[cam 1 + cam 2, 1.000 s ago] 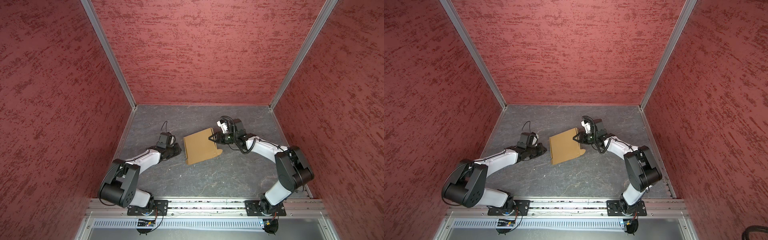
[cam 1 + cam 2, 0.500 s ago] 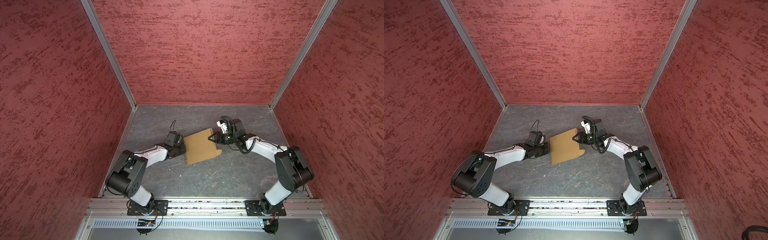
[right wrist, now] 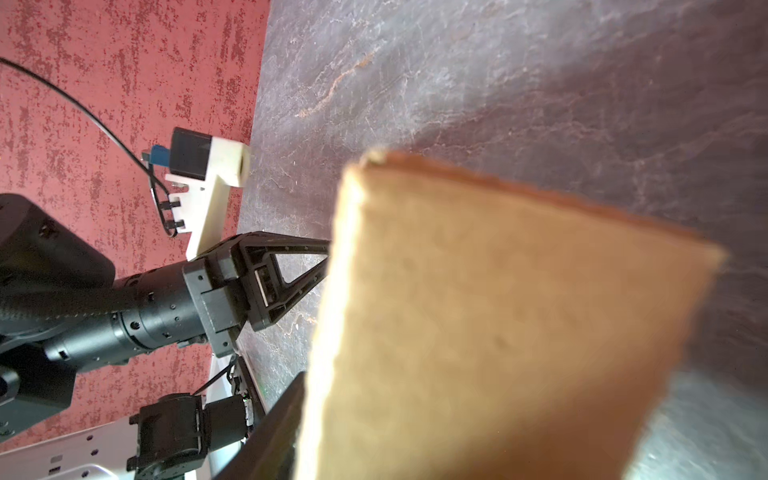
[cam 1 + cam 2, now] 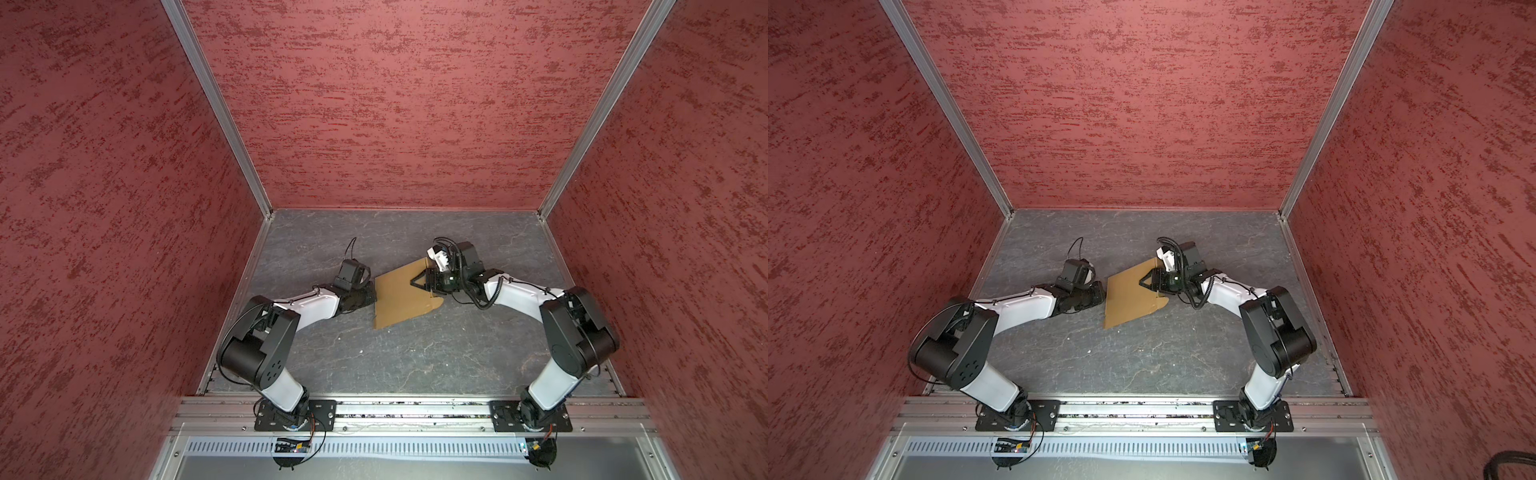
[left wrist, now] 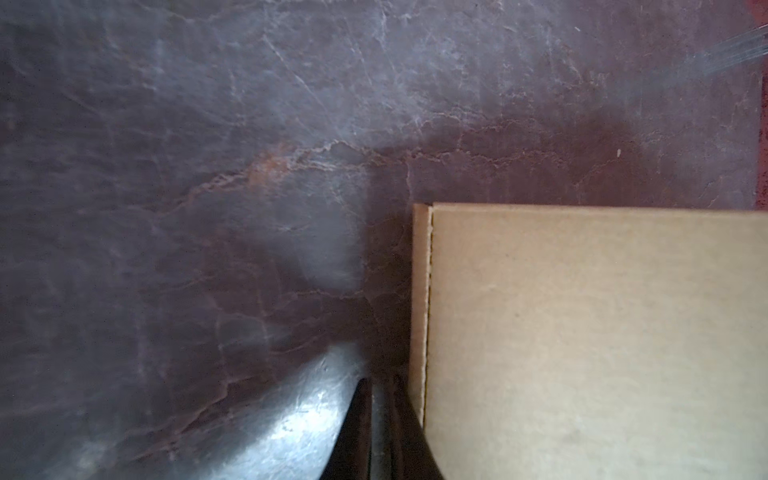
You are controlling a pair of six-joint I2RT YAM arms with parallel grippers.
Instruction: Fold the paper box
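Box (image 4: 399,299) is laid on worktop (image 4: 415,365). Left hand (image 5: 380,390) is seen closed and empty just beside its edge. Right hand (image 4: 419,282) is placed at opposite edge; it is partly open.

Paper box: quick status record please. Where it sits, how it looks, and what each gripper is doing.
box: paper box lies low on the table, near the middle
shape: top panel down, rounded flap at its right side
left gripper: shut, tips beside the box's left edge, nothing held
right gripper: over the box's right edge; partly open
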